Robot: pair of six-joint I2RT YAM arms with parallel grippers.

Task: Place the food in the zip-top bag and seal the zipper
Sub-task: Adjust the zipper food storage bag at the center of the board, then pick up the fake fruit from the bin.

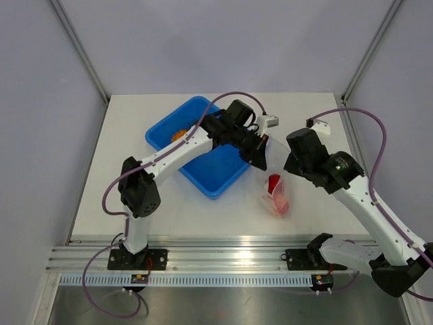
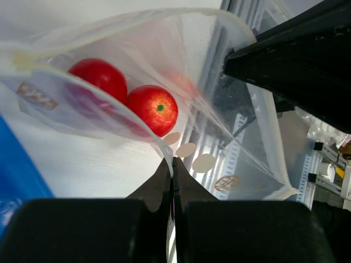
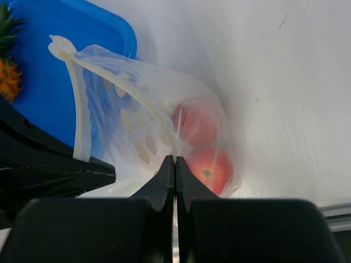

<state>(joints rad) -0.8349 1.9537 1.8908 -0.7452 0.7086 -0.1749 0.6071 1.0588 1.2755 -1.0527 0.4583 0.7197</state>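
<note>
The clear zip-top bag (image 1: 274, 177) hangs between both grippers, its mouth held open and its bottom resting on the table. Two glossy red fruits (image 2: 156, 108) (image 3: 211, 170) lie inside it. My left gripper (image 2: 173, 160) is shut on one lip of the bag's mouth. My right gripper (image 3: 174, 158) is shut on the opposite lip. The zipper (image 3: 79, 109) runs as a pale strip along the mouth edge. The orange pineapple (image 1: 179, 134) (image 3: 8, 71) with its green crown lies in the blue tray, outside the bag.
The blue tray (image 1: 215, 177) sits left of the bag under the left arm. An aluminium rail (image 1: 223, 254) runs along the table's near edge. Grey walls and frame posts enclose the back and sides.
</note>
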